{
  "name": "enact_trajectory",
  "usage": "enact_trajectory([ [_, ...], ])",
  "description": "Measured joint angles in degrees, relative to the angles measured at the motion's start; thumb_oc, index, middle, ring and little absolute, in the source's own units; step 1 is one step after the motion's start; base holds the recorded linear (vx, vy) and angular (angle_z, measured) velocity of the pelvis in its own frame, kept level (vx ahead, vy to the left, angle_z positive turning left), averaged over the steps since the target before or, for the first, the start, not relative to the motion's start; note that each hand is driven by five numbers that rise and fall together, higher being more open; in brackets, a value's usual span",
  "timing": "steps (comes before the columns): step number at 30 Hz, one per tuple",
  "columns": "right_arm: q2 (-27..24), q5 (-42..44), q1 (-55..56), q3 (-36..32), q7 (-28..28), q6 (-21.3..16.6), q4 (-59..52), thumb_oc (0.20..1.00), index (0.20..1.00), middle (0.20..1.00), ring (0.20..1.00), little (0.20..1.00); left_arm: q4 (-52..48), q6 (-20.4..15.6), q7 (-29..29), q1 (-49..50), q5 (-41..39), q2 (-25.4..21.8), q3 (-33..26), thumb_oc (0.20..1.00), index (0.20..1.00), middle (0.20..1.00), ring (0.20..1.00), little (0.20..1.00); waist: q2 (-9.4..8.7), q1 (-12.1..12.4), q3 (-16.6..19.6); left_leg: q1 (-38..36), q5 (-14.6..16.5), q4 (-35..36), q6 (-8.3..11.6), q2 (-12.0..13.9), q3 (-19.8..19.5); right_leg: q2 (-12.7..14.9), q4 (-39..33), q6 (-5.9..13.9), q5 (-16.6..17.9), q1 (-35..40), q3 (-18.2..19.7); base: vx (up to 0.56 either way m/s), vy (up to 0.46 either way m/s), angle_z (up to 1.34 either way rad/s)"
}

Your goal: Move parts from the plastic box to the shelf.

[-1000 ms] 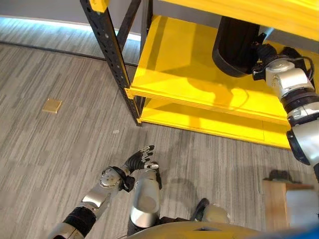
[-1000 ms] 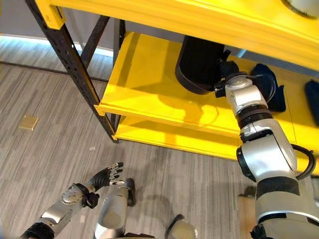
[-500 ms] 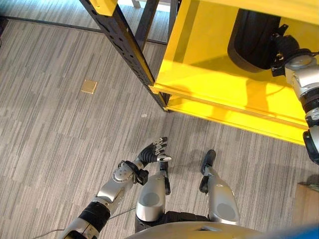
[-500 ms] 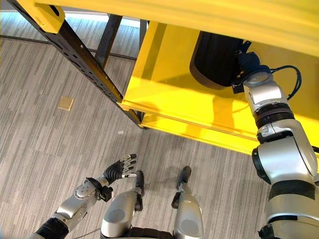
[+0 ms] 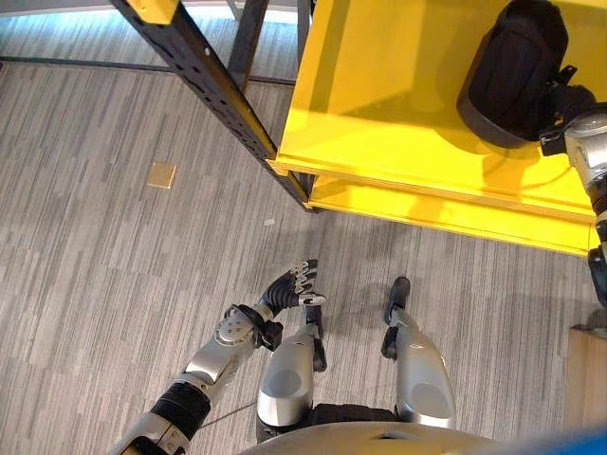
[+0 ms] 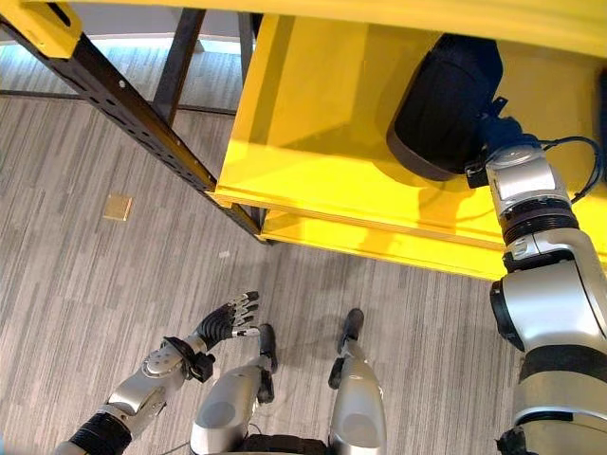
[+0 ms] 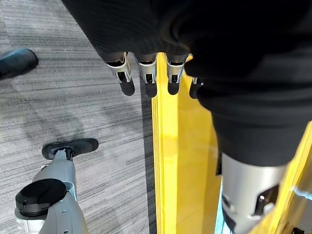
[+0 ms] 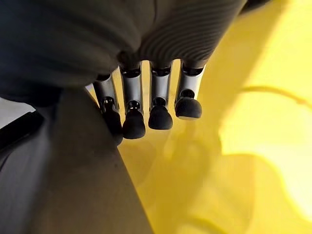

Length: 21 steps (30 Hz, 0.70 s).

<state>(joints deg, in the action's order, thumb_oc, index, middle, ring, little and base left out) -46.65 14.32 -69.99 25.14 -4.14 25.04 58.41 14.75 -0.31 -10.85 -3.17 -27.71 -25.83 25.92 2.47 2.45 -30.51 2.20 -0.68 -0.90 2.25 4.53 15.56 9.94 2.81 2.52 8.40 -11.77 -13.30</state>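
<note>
A big black rounded part [image 5: 512, 71] is held in my right hand above the yellow shelf board [image 5: 379, 104], well back from its front edge. My right hand [image 5: 567, 106] is at the part's right side. In the right wrist view its fingers [image 8: 161, 105] are curled closed and lie along the dark part [image 8: 73, 170], over the yellow board. My left hand [image 5: 285, 289] hangs low over the grey floor, away from the shelf, with relaxed fingers [image 7: 146, 78] and nothing in it.
A black perforated upright [image 5: 204, 81] carries the shelf's left front corner. A lower yellow board [image 5: 446, 213] sticks out beneath. A small tan square [image 5: 161, 174] lies on the floor at the left. A pale wooden edge [image 5: 588, 379] shows at the lower right.
The whole view has shifted, so the camera has moved. My right hand holds the black part and moves it over the shelf. The left hand hangs much as before.
</note>
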Motion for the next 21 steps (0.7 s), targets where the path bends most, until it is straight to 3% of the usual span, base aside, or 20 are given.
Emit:
enact_trajectory([
  [3, -1.68, -5.34, 0.18, 0.47, 1.52, 0.32, -0.02, 0.200, 0.200, 0.200, 0.200, 0.200, 0.01, -0.04, 0.20, 0.27, 0.03, 0.00, -0.04, 1.000, 1.000, 1.000, 1.000, 1.000, 0.00, -0.40, 0.01, -0.81, -0.39, 1.00, 0.46, 0.58, 0.68, -0.91, -0.29, -0.11, 0.08, 0.09, 0.59, 0.03, -0.083, -0.15],
  [8, -7.71, -11.49, -1.03, 4.20, 2.29, -2.24, -0.55, 0.200, 0.200, 0.200, 0.200, 0.200, 0.03, 0.02, 0.95, 0.38, 0.12, -0.87, -0.25, 1.000, 1.000, 1.000, 1.000, 1.000, -0.83, -0.33, 0.44, -1.14, -1.51, 1.94, 2.00, 3.54, 1.46, -3.86, 0.39, -1.00, -1.07, -0.76, 0.54, 0.01, -0.237, -0.11],
  [14, -7.91, -15.81, -5.60, 6.94, 2.49, -3.05, -1.04, 0.200, 0.200, 0.200, 0.200, 0.200, 0.02, 0.18, -0.06, 0.49, 0.27, -1.38, -0.66, 1.000, 1.000, 1.000, 1.000, 1.000, -1.32, -0.52, 0.69, -1.05, -2.77, 2.78, 3.66, 6.41, 1.38, -6.70, 1.80, -2.88, -2.32, -1.92, 0.41, 0.01, -0.151, -0.07],
  [21, -7.91, -20.22, -7.06, 11.26, 2.92, -5.29, -2.13, 0.200, 0.200, 0.200, 0.200, 0.200, 0.09, 1.31, -0.94, 1.45, 1.08, -2.10, -3.11, 1.000, 1.000, 1.000, 1.000, 1.000, -1.29, 0.81, 1.17, 1.11, -3.71, 2.46, 4.86, 8.25, 1.21, -7.79, 6.67, -5.57, -4.67, -6.16, -0.10, 0.03, -0.139, 0.00],
])
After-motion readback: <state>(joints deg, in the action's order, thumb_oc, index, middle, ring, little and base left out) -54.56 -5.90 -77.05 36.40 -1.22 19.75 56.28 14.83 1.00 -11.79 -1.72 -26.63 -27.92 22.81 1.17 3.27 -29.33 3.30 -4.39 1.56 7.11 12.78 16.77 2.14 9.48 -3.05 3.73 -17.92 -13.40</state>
